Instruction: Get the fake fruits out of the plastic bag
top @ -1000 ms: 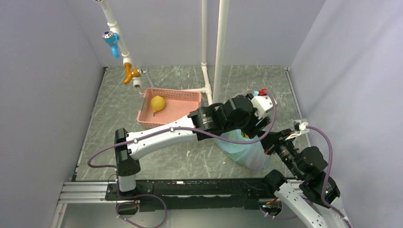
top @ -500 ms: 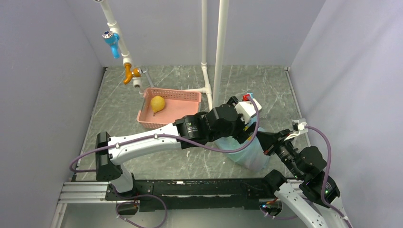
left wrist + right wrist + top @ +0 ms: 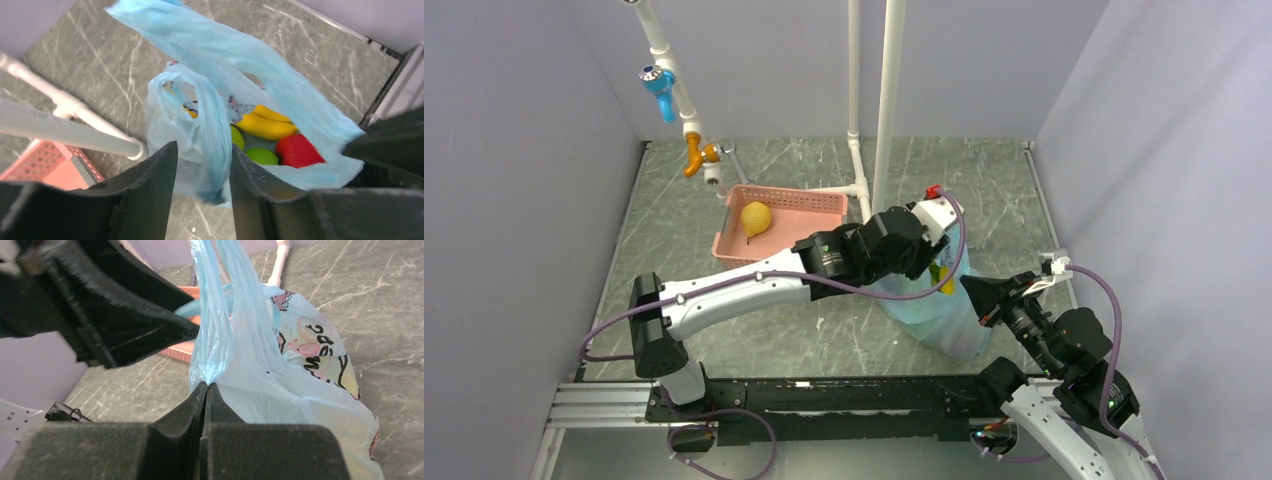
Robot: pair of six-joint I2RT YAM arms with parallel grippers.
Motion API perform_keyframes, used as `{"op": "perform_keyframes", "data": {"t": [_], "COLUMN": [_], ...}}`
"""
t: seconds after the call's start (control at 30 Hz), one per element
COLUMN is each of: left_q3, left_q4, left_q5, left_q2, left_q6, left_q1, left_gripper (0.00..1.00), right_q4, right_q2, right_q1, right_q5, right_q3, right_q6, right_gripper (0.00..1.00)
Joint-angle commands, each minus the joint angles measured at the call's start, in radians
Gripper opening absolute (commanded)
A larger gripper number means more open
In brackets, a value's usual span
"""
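The light-blue plastic bag (image 3: 936, 312) stands on the table at the right. In the left wrist view its mouth (image 3: 280, 100) is open and shows yellow bananas (image 3: 265, 125), a red apple (image 3: 298, 150) and a green apple (image 3: 261, 156). My left gripper (image 3: 203, 147) is open just above the bag, with a bag handle (image 3: 216, 135) hanging between its fingers. My right gripper (image 3: 206, 385) is shut on a pinch of the bag's near edge; it also shows in the top view (image 3: 973, 291). A yellow pear (image 3: 756, 217) lies in the pink basket (image 3: 786, 192).
White pipes (image 3: 887, 100) stand behind the bag, with one pipe (image 3: 75, 107) running along the table beside the basket. A tap assembly (image 3: 692, 150) is at the back left. Grey walls close in the left, back and right sides.
My left arm has swung left and drawn back, bringing its gripper from the bag's far right side to over the bag's mouth. The right gripper has kept its hold on the bag.
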Motion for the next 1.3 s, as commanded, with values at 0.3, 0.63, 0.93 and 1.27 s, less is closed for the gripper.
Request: {"op": "perform_keyframes", "data": {"t": [0.3, 0.63, 0.93, 1.27], "left_q3": [0.051, -0.137, -0.068, -0.113], "left_q4": [0.006, 0.048, -0.095, -0.081], "left_q5": [0.006, 0.268, 0.236, 0.329], "left_q2": [-0.044, -0.208, -0.189, -0.231], "left_q6": [-0.03, -0.079, -0.011, 0.036], "left_q1": [0.244, 0.337, 0.364, 0.363], "left_gripper": [0.0, 0.0, 0.0, 0.0], "right_q4": [-0.022, -0.586, -0.678, -0.423], "right_q2": [0.01, -0.036, -0.121, -0.056], "right_q1": [0.002, 0.003, 0.004, 0.038], "right_q5": [0.008, 0.602, 0.609, 0.46], "right_q3": [0.051, 0.118, 0.084, 0.361], "right_q6": [0.047, 0.823, 0.965, 0.256], "right_gripper": [0.0, 0.0, 0.0, 0.76]}}
